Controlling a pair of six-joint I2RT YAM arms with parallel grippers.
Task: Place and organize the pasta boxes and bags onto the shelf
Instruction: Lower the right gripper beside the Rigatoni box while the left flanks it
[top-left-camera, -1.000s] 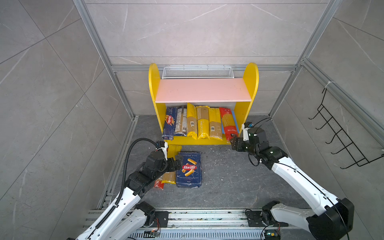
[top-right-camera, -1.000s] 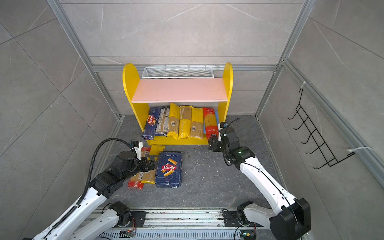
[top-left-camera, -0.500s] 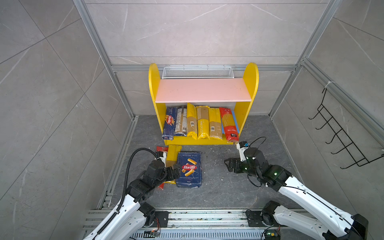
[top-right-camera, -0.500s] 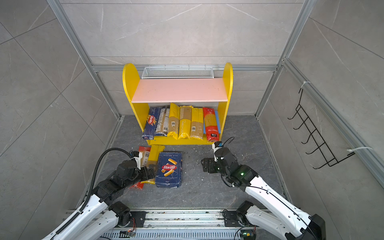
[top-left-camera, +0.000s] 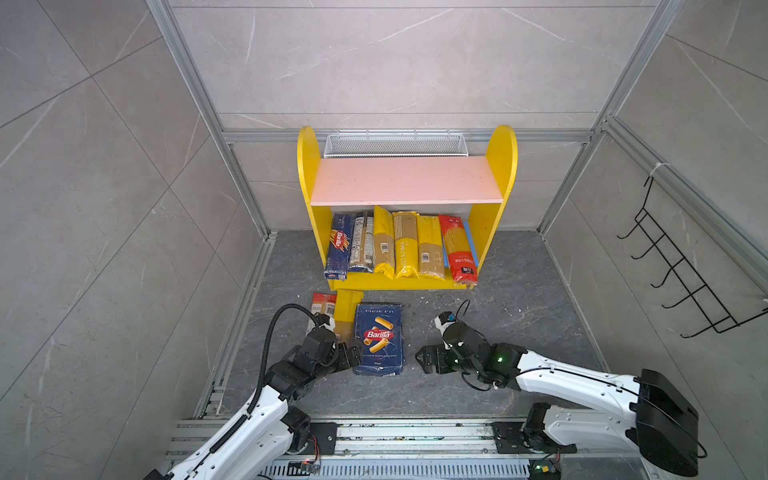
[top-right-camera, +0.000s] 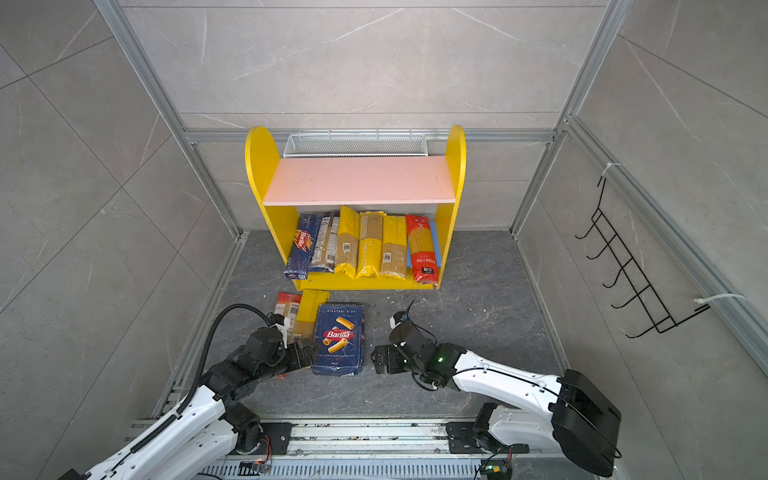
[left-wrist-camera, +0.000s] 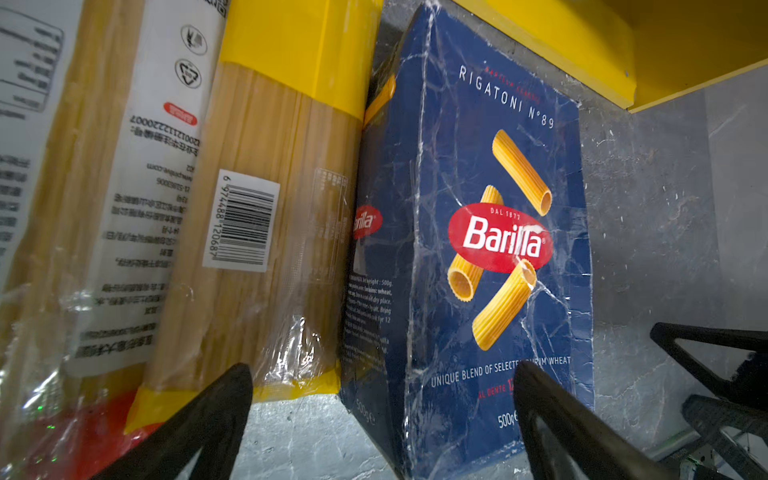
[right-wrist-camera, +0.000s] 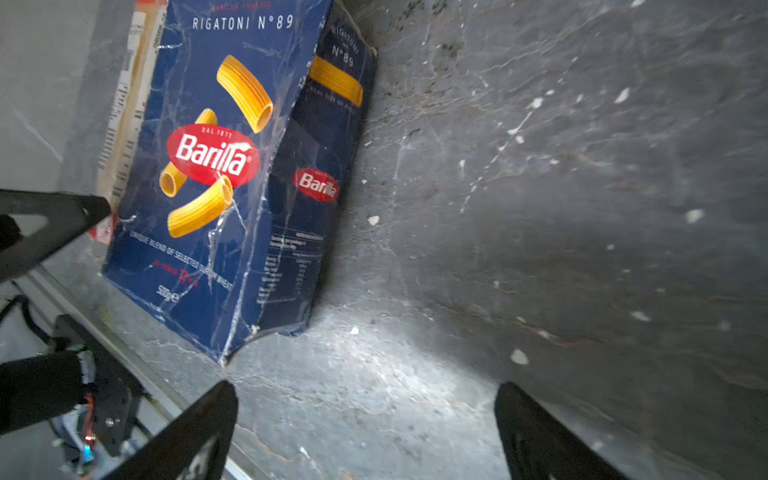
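Red spaghetti bag (top-left-camera: 456, 248) shelved at the right end of the lower board (top-left-camera: 473, 243), we are bringing our right gripper (top-left-camera: 420, 360), jaws spread, down beside the Barilla rigatoni box (top-left-camera: 379, 338) on the floor (top-left-camera: 498, 291) before the shelf (top-left-camera: 305, 187), our left gripper (top-left-camera: 353, 355) spread opposite.

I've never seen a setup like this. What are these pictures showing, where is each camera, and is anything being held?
Two white robot arms work on a grey floor, each ending in a two-fingered gripper. The wide pictures come from one overhead camera pair; the close-ups from cameras on the wrists, where the black fingers frame the view. Six pasta packs sit on the lower board of the shelf. On the floor lie a Barilla rigatoni box, a yellow-ended spaghetti bag and a red-ended bag. The left gripper and right gripper flank the box, both open, holding nothing.
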